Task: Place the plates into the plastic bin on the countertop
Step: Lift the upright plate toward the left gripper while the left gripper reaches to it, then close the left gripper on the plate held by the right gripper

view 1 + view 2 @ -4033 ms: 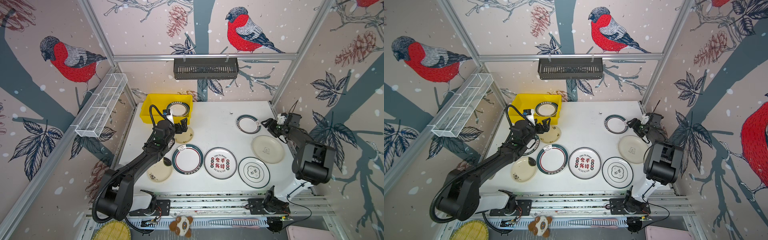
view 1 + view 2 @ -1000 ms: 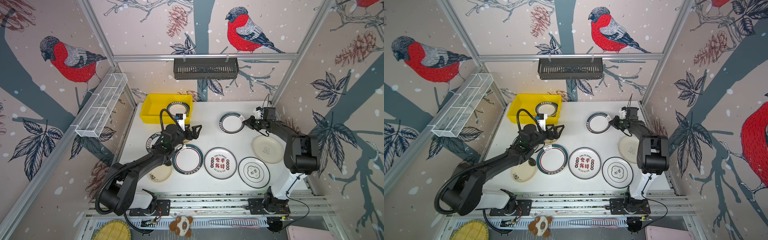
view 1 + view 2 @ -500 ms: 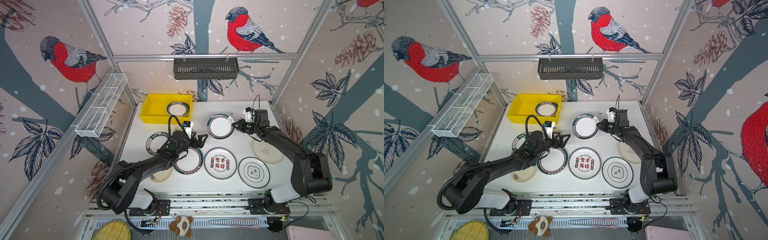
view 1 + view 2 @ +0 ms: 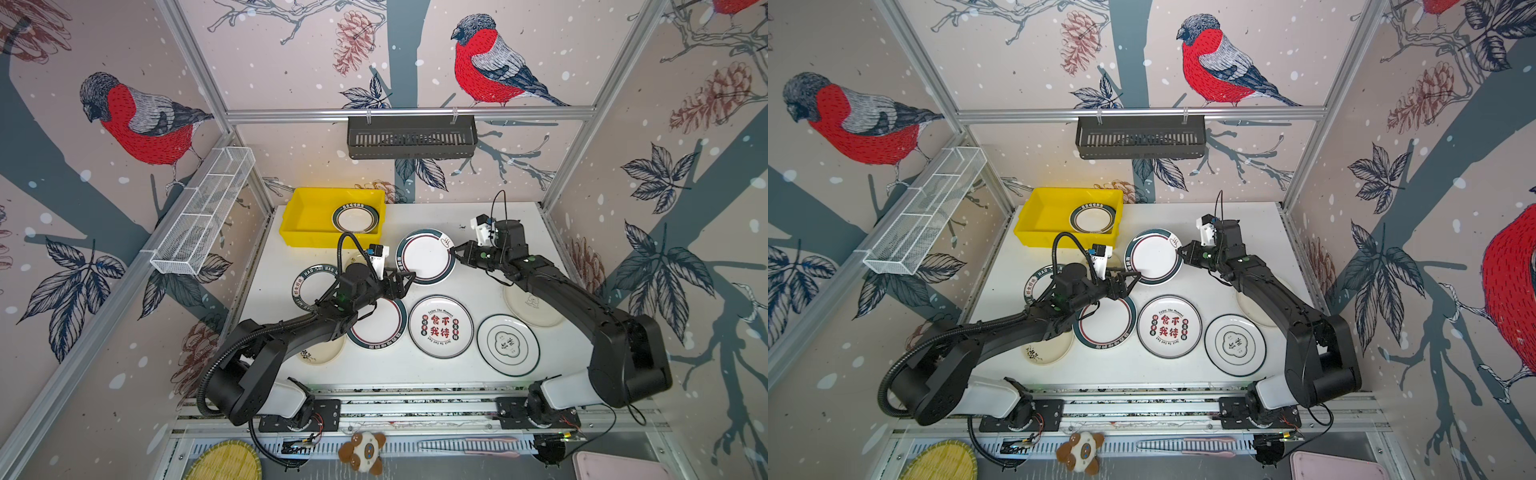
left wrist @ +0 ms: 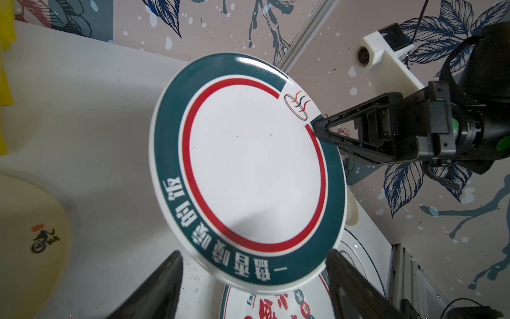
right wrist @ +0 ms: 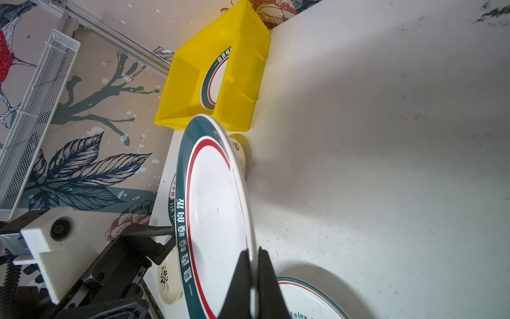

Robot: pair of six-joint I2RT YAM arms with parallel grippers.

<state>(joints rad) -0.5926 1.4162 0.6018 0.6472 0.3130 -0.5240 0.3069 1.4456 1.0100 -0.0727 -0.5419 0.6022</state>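
Observation:
A white plate with a dark green rim and a red ring (image 4: 424, 255) (image 4: 1152, 255) hangs tilted above the countertop (image 4: 478, 220), between the two arms. My right gripper (image 4: 454, 251) (image 6: 254, 254) is shut on its rim. My left gripper (image 4: 405, 280) (image 5: 254, 253) is open, with its fingers (image 5: 171, 273) on either side of the plate's opposite edge and not touching it. The yellow plastic bin (image 4: 309, 212) (image 4: 1046, 212) stands at the back left with one green-rimmed plate (image 4: 355, 218) inside. Several more plates lie on the countertop, among them one with red characters (image 4: 440, 326).
A thin-rimmed plate (image 4: 508, 345) and a cream plate (image 4: 532, 305) lie under the right arm. A green-rimmed plate (image 4: 378, 324), a lettered one (image 4: 309, 282) and a cream one (image 4: 320, 353) lie under the left arm. A black slotted basket (image 4: 411, 137) and a wire basket (image 4: 203, 216) hang on the walls.
My right gripper has carried the plate left towards the middle. My left arm has swung right to meet it, and its jaws have narrowed around the plate's edge.

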